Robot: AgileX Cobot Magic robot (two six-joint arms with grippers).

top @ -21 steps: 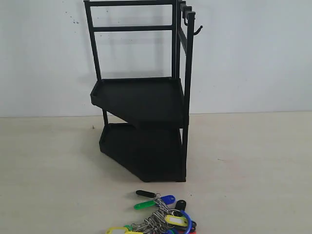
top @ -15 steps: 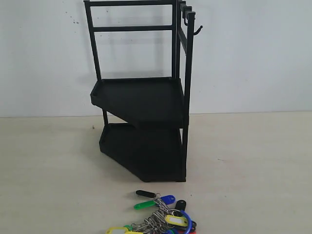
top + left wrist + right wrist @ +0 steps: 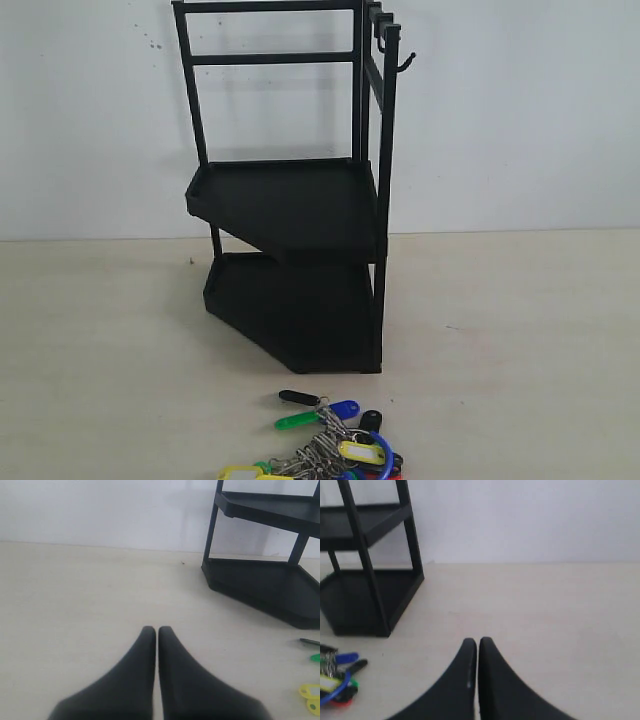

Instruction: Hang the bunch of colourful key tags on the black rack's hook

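Observation:
The colourful key tag bunch (image 3: 330, 440) lies flat on the table near the front edge, just in front of the black rack (image 3: 290, 200). Its tags also show in the right wrist view as the key tag bunch (image 3: 337, 682), and a few yellow and green tags (image 3: 311, 695) show at the edge of the left wrist view. A small hook (image 3: 405, 62) sticks out at the rack's upper right. My left gripper (image 3: 157, 630) is shut and empty above bare table, left of the rack (image 3: 265, 585). My right gripper (image 3: 478, 641) is shut and empty, right of the rack (image 3: 370, 580). Neither gripper shows in the exterior view.
A white wall (image 3: 520, 120) stands right behind the rack. The pale tabletop (image 3: 100, 330) stretches to both sides of the rack.

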